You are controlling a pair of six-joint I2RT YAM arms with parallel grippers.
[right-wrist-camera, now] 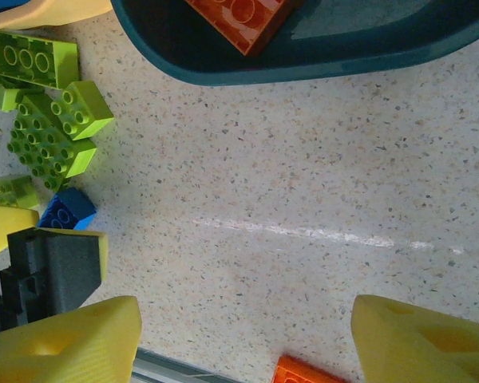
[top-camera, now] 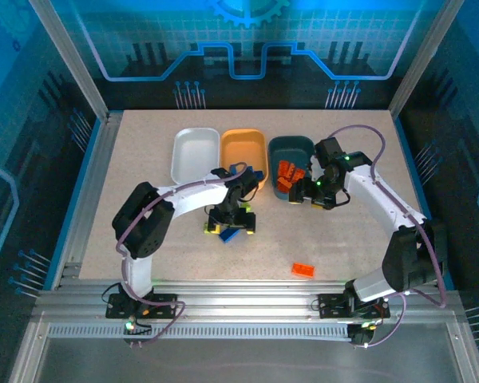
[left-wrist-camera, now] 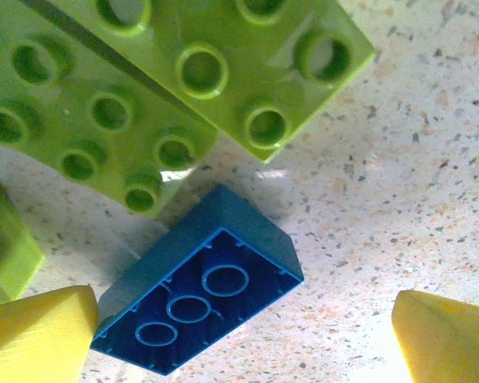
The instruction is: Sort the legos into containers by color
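My left claw (left-wrist-camera: 239,339) hangs spread wide over the blue lego (left-wrist-camera: 198,297), which lies hollow side up on the speckled desk (left-wrist-camera: 399,159), between the fingertips and nearer the left one. Its long axis runs diagonally across the gap, so I judge a wrist twist comes before closing. 2 lime green legos (left-wrist-camera: 144,104) crowd just beyond it, leaving little room. My right claw (right-wrist-camera: 243,339), also spread and holding nothing, sits beside the dark teal tray (right-wrist-camera: 223,64), farther from this pile.

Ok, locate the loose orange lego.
Top view: the loose orange lego lies on the table right of centre, near the front rail, apart from the dark teal tray.
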